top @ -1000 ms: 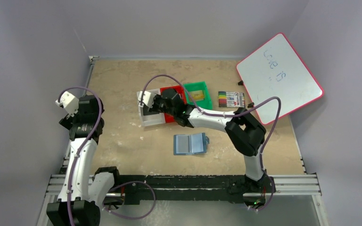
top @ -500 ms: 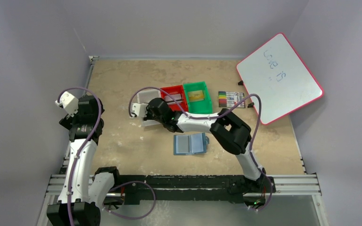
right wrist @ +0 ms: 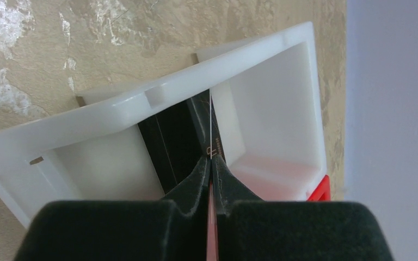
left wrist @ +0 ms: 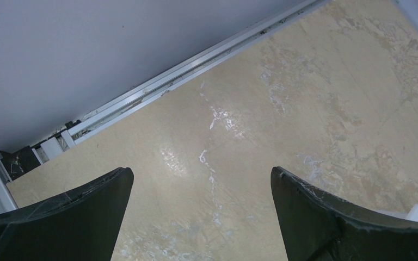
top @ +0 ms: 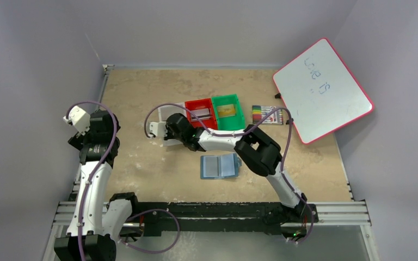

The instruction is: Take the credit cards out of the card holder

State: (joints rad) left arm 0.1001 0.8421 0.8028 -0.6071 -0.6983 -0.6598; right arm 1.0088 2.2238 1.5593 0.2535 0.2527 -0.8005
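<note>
Right gripper point(right wrist: 211, 160) is seen over the white bin point(right wrist: 141, 100), fingers pinched narrow onto a black credit card point(right wrist: 193, 130). The card is held edge-on and reaches down into the bin; whether its far edge touches the bin floor cannot be told from the wrist view. From above, the right arm is stretched across to the far-left end of the bin row, and its fingertips are hidden by the wrist. Card holder point(top: 220, 166) is noted lying open and flat on the table point(left wrist: 305, 109), nearer the arm bases than the bins and well apart from both grippers. A silver-grey card point(top: 201, 112) is seen in the red bin point(top: 198, 102), a gold card point(top: 227, 110) in the green bin point(top: 226, 98) beside it. Left gripper point(left wrist: 200, 176) is held over bare tabletop at the left side, fingers spread wide, nothing between them. A marker pack point(top: 266, 114) and a whiteboard point(top: 322, 89) are noted to the right.
</note>
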